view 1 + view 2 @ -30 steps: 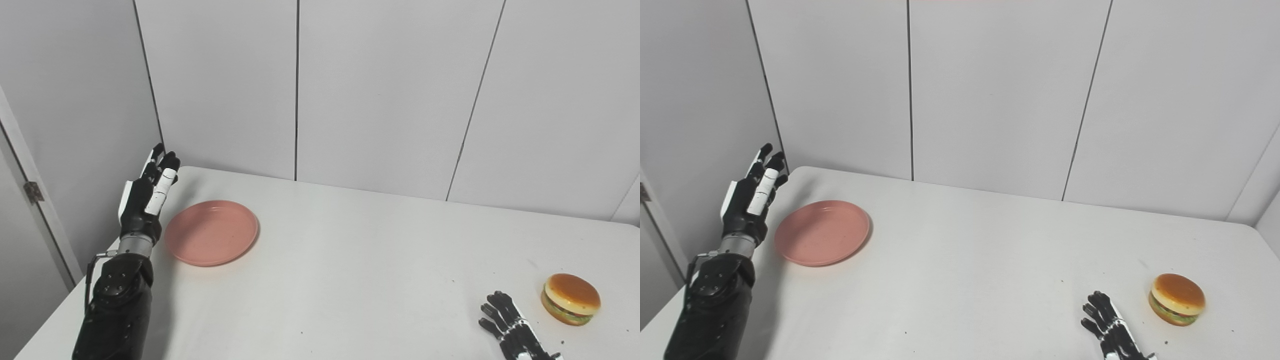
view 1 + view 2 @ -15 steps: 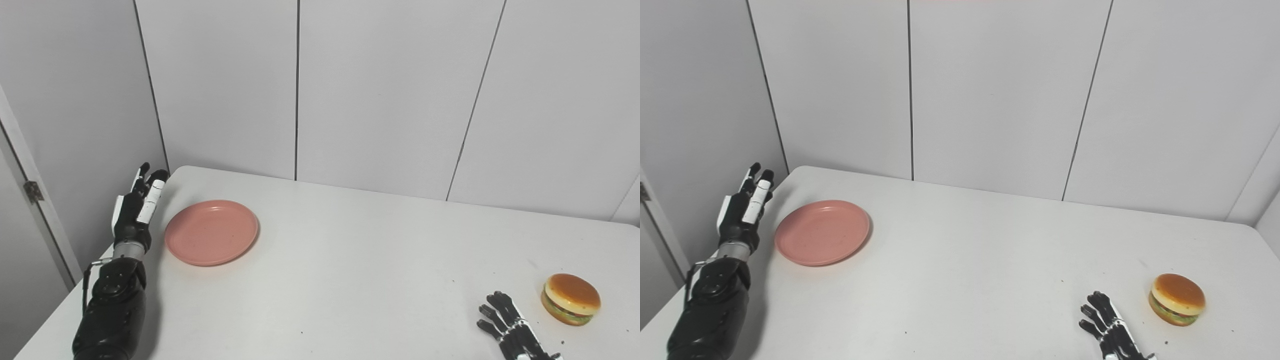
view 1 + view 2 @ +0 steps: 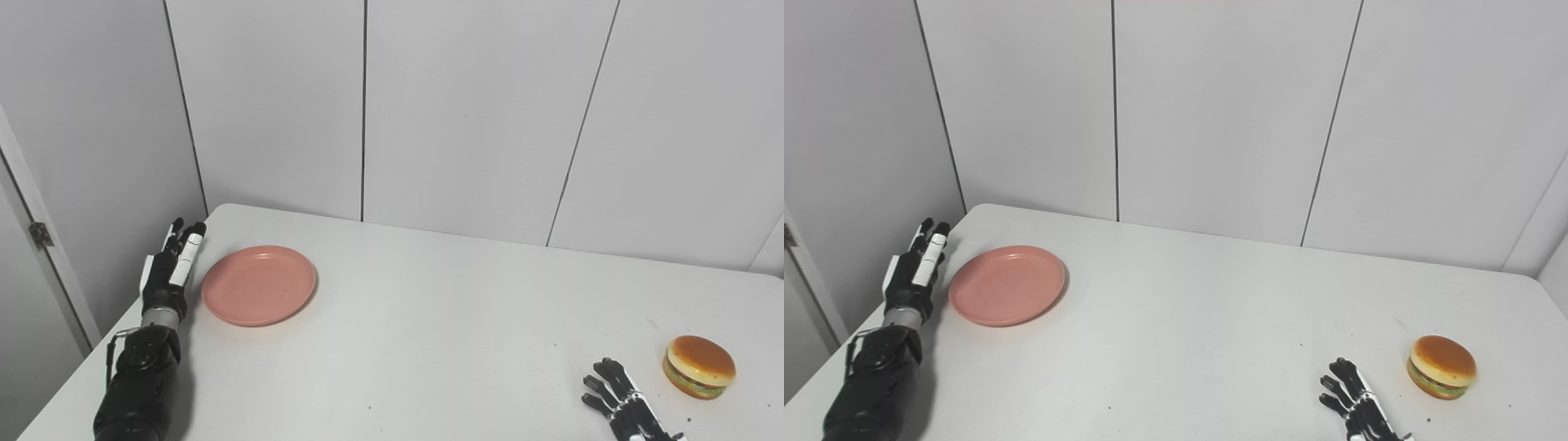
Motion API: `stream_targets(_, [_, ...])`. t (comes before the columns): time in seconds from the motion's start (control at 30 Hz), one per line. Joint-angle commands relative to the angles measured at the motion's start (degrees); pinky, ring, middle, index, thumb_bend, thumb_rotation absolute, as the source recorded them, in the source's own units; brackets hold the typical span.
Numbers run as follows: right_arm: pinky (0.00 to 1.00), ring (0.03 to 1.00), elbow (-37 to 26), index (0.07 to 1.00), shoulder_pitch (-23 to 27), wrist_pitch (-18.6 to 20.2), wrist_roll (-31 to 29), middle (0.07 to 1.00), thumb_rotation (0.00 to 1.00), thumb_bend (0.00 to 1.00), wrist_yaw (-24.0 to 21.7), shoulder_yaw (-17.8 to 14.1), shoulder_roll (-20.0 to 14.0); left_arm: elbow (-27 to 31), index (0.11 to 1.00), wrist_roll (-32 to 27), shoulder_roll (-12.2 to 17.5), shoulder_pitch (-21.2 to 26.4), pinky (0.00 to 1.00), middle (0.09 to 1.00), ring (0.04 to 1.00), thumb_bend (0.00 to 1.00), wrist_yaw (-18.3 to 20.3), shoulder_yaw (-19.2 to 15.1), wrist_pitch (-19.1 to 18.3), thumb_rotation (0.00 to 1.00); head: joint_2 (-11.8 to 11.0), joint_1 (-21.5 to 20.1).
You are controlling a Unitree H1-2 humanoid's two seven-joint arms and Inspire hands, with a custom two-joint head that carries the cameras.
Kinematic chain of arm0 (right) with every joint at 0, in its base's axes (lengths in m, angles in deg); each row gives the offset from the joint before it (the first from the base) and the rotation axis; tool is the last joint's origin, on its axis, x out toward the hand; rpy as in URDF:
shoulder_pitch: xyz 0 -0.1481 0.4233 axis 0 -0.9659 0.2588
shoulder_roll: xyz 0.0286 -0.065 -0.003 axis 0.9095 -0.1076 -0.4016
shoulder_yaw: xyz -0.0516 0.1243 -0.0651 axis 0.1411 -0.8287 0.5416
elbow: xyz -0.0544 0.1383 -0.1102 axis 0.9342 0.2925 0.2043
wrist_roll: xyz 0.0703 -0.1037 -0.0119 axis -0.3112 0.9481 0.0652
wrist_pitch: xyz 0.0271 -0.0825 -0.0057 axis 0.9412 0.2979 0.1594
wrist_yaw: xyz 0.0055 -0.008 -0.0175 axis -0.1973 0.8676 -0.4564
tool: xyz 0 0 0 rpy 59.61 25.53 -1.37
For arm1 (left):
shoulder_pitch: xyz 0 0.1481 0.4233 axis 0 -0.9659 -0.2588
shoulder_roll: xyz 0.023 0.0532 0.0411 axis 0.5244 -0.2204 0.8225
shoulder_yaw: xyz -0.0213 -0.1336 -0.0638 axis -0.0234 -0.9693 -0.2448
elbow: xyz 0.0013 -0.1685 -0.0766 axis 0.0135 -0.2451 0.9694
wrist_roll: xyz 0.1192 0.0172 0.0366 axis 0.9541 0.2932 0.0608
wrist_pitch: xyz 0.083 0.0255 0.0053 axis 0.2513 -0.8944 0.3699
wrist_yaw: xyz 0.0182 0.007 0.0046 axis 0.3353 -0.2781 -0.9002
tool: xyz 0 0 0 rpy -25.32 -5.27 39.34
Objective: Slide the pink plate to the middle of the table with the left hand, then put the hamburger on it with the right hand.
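Note:
The pink plate [image 3: 260, 284] lies flat near the far left corner of the white table [image 3: 441, 318]. My left hand [image 3: 168, 266] stands edge-on just left of the plate, fingers straight and pointing away, open and holding nothing, a small gap from the rim. The hamburger [image 3: 699, 366], a brown bun with green and red layers, sits near the right front of the table. My right hand [image 3: 618, 407] rests low at the bottom edge, left of the hamburger, fingers spread, open and apart from it.
Grey wall panels [image 3: 465, 110] close off the table's far side. The table's left edge [image 3: 116, 318] runs right beside my left arm, with a door frame and hinge [image 3: 40, 235] beyond it. A few dark specks dot the tabletop near the right hand.
My left hand has come down and pulled back toward the table's left edge beside the plate. The plate and hamburger have stayed put. The right hand has slipped slightly lower.

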Motion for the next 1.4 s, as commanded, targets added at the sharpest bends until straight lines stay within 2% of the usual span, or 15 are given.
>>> stream_targets(0.0, [0.84, 0.875, 11.02, 0.921, 3.45, 4.61, 0.39, 0.924, 0.92, 0.79, 1.4, -1.13, -1.76, -0.07, 1.0, 0.03, 3.15, 5.21, 1.0, 0.969, 0.975, 0.97, 0.94, 0.13, 4.42, 0.77, 0.08, -0.16])
stream_targets(0.2, [0.82, 0.865, 11.17, 0.917, 3.46, 4.07, 1.64, 0.917, 0.93, 0.79, 1.94, -1.01, -1.82, -2.04, 0.989, -0.08, 2.5, 5.73, 1.0, 0.952, 0.965, 0.92, 0.61, 0.27, 4.6, 0.75, 0.16, -0.42])
stream_targets(0.37, [0.82, 0.865, 10.84, 0.916, 3.36, 4.53, 1.43, 0.919, 0.92, 0.81, 1.81, -1.08, -1.65, -3.33, 0.986, -0.96, 2.02, 6.09, 1.0, 0.935, 0.958, 0.9, 1.96, 0.28, 5.29, 0.74, 0.23, -0.54])
stream_targets(0.6, [0.82, 0.862, 10.69, 0.918, 3.26, 4.23, 1.73, 0.921, 0.92, 0.79, 1.81, -0.94, -1.65, -5.56, 1.0, -1.06, 1.87, 6.48, 0.97, 0.963, 0.986, 0.87, 4.06, 1.02, 7.47, 0.79, 0.3, -0.86])
stream_targets(0.7, [0.81, 0.858, 10.45, 0.917, 3.11, 4.12, 2.32, 0.918, 0.92, 0.79, 1.97, -0.84, -1.7, -4.53, 1.0, -1.76, 1.07, 6.19, 0.97, 0.973, 0.985, 0.83, 4.72, 0.82, 6.98, 0.78, 0.44, -1.05])
stream_targets(0.87, [0.8, 0.855, 9.96, 0.913, 2.94, 4.43, 2.66, 0.915, 0.93, 0.82, 2.16, -0.81, -1.54, -5.17, 1.0, -2.73, 0.59, 6.18, 0.96, 0.985, 0.988, 0.9, 6.88, 1.2, 7.44, 0.75, 0.49, -1.41])
stream_targets(0.97, [0.8, 0.854, 9.55, 0.91, 2.83, 4.73, 2.83, 0.915, 0.92, 0.8, 2.17, -0.74, -1.48, -4.91, 0.999, -3.3, -0.09, 5.95, 0.96, 0.957, 0.979, 0.93, 7.71, 1.28, 7.07, 0.72, 0.6, -1.58])
stream_targets(1.1, [0.81, 0.852, 9.33, 0.909, 2.74, 4.73, 2.93, 0.914, 0.91, 0.8, 2.15, -0.76, -1.4, -5.98, 1.0, -3.37, -0.35, 6.09, 0.96, 0.987, 0.995, 0.98, 8.79, 1.86, 7.47, 0.72, 0.74, -1.71])
stream_targets(1.37, [0.8, 0.85, 8.85, 0.909, 2.6, 4.73, 3.08, 0.912, 0.91, 0.8, 1.98, -0.57, -1.43, -5.03, 1.0, -3.69, -1.7, 5.68, 0.95, 0.978, 0.984, 0.98, 8.78, 2.86, 6.59, 0.72, 0.87, -2.02])
